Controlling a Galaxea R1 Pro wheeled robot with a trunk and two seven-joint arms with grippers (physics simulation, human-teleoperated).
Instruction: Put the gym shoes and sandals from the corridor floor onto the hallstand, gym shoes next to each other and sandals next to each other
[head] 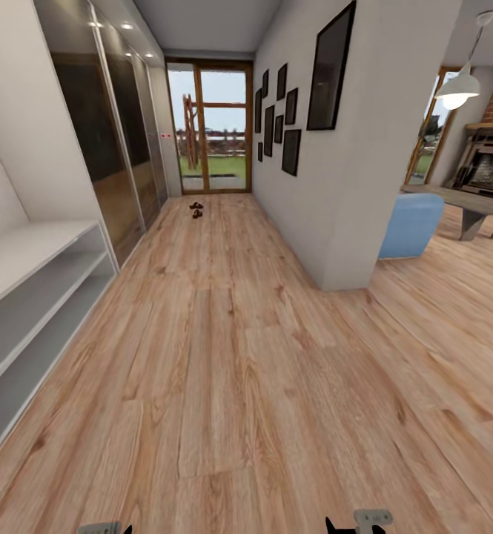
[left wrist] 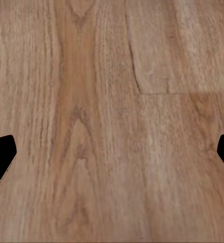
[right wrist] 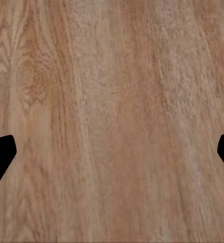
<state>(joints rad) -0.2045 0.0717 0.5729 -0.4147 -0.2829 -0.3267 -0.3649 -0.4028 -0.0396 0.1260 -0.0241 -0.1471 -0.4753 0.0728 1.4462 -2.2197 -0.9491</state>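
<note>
Though far ahead, sandals (head: 196,210) floor-bound.

Black picture frames (head: 290,152) line the wall near a blue armchair (head: 411,225).

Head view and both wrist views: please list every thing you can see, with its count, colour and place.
sandals: two, dark brown, far down the corridor floor near the glass door.
hallstand: one, light grey, at the left wall.
corridor floor: light brown planks.
wardrobe doors: dark, glossy, left wall.
picture frames: several, black, right wall.
armchair: one, blue, right of the wall.
lamp: one, white, hanging at the right.
left gripper: black fingertips, apart, above the floor.
right gripper: the same.
</note>
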